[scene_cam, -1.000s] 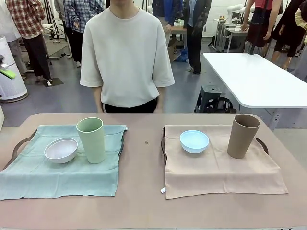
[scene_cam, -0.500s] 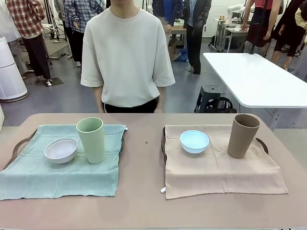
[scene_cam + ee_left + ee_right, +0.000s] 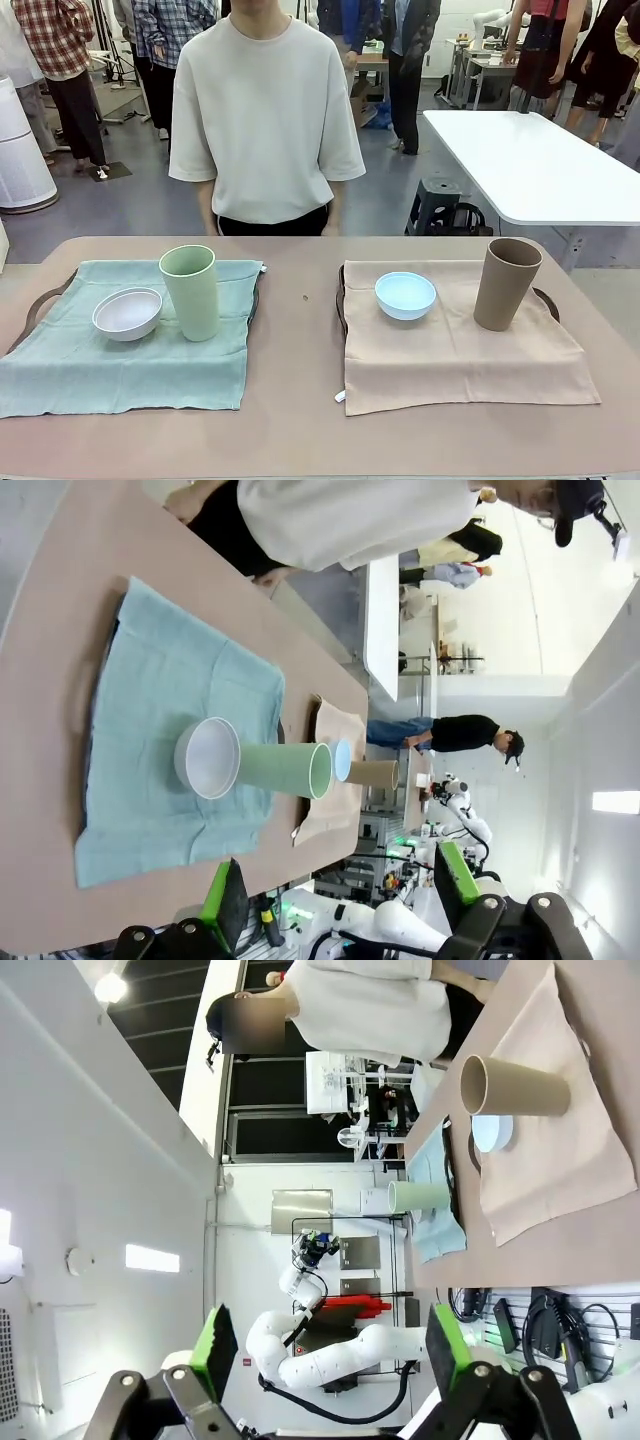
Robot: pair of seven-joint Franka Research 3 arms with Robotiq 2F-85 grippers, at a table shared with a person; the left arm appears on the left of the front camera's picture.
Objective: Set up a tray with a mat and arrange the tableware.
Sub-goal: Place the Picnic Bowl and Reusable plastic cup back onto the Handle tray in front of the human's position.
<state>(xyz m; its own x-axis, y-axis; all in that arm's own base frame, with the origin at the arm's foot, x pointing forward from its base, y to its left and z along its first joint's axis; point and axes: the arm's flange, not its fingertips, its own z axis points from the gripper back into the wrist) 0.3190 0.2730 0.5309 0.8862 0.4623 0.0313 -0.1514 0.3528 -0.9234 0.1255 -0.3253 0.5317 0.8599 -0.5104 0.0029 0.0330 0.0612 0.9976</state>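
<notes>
Two tools wide, empty: left tool (image 3: 340, 900), right tool (image 3: 325, 1345); person (image 3: 265, 110) behind table (image 3: 300, 340).

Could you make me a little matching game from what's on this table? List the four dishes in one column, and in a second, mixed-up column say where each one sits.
Things:
1. white bowl
2. pale green tumbler
3. light blue bowl
4. tan-brown tumbler

Places:
A. right part of the beige mat
B. left part of the teal mat, beside a tumbler
C. left part of the beige mat
D. teal mat, just right of a bowl

Pairs: 1-B, 2-D, 3-C, 4-A
</notes>
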